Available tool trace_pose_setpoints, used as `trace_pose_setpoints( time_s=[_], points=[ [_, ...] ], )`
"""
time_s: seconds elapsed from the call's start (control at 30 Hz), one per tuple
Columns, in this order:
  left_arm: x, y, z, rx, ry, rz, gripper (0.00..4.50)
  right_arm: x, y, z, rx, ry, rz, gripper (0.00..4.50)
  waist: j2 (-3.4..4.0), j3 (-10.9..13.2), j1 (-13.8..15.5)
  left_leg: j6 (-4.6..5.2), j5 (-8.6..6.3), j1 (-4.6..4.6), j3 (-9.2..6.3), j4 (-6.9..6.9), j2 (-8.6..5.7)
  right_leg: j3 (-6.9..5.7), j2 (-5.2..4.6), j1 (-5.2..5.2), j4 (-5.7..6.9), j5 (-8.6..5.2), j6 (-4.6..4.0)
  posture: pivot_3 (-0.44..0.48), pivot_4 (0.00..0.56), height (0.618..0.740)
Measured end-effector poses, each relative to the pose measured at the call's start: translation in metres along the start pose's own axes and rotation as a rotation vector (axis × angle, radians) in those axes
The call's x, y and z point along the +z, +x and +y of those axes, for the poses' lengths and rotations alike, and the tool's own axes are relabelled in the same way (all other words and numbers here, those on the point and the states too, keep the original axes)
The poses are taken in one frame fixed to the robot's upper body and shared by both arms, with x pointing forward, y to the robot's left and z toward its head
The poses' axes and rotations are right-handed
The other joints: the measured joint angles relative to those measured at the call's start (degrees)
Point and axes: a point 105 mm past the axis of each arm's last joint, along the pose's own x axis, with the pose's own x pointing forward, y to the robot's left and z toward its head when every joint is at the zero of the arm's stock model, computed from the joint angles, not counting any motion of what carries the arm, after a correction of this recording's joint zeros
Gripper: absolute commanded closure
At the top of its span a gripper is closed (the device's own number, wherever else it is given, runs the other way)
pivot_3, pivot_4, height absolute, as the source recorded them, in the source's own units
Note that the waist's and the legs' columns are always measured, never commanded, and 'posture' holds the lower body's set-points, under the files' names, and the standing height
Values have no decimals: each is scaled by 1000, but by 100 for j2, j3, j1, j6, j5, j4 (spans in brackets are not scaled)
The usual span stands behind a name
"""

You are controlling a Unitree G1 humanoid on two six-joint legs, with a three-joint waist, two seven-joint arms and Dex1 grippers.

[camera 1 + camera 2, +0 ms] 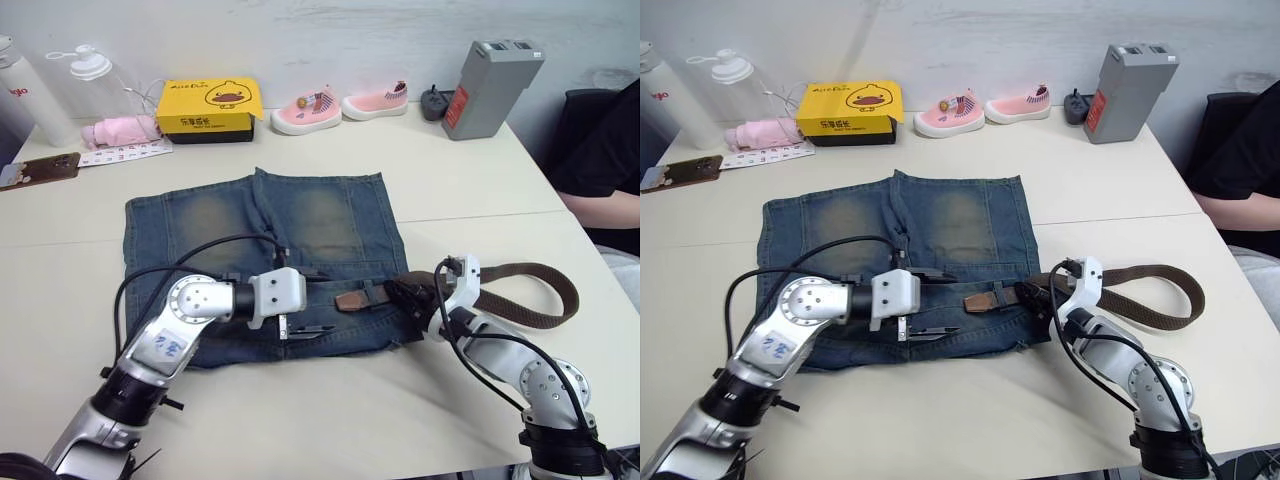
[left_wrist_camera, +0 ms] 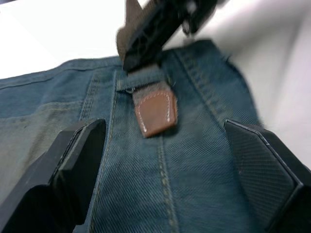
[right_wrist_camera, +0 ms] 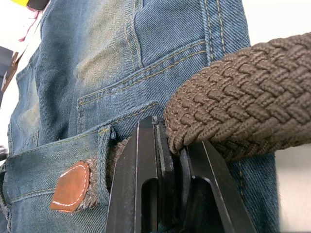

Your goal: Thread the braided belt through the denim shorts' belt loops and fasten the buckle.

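Braided belt point(image 1: 530, 295) tip through one belt loop point(image 2: 142, 77), running along the waistband toward the left arm.
Left gripper point(image 2: 165, 160) sits wide open just short of the tan tip point(image 2: 155, 112); right gripper point(image 3: 172, 145) pinches the belt at the denim shorts' point(image 1: 300, 215) right edge, rest looping beyond.

The right hand point(image 1: 408, 296) covers the braided belt point(image 1: 540, 300) where it meets the waistband of the denim shorts point(image 1: 300, 215), so the strap's path there is hidden. The buckle cannot be made out. The person's arm point(image 1: 608, 208) is cut off by the head view's edge.
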Motion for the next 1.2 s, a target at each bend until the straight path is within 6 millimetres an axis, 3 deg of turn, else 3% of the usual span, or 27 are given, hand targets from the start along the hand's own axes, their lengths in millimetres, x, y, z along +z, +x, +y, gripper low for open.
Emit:
trace_pose_setpoints(
  time_s=[0.3, 0.33, 0.43, 0.7, 1.0, 1.2],
  points=[
    [-9, 32, 15, -40, 182, 37, 246, -2, -1, -1, -4, 12, -9, 4500, -4, -5, 2, 0, 0, 1, 1, 4, 0, -2, 0, 1, 3, 0, 0, 0, 150, 703],
    [-10, 33, 15, -40, 191, 38, 638, -3, -1, -1, -4, 13, -10, 4500, -4, -5, 1, 0, 0, 1, 1, 3, 0, -1, -1, 1, 3, 0, 0, 0, 150, 703],
    [-11, 38, 16, -37, 217, 37, 1203, -4, -2, 0, -8, 12, -14, 4500, -4, -5, 8, 1, 0, 0, -1, 4, 0, -1, -1, 1, 4, 0, 0, 0, 150, 703],
    [-4, 44, 20, -34, 275, 24, 4382, -8, -4, 1, -2, 18, -12, 4500, -4, -5, 4, 1, 0, 0, -1, 6, 0, -1, -1, 1, 6, 0, 0, 0, 150, 703],
    [-5, 42, 17, -67, 250, 23, 4382, -5, -5, 0, -9, 10, -18, 4500, -4, -5, 2, 1, 0, 0, -1, 7, 0, -1, -1, 1, 6, 0, 0, 0, 150, 703],
    [-6, 37, 15, -76, 138, -4, 4382, -5, -5, 0, -9, 7, -14, 4500, -4, -5, 1, 1, 0, 0, -2, 7, 0, -1, -2, 1, 6, 0, 0, 0, 150, 703]
  ],
)
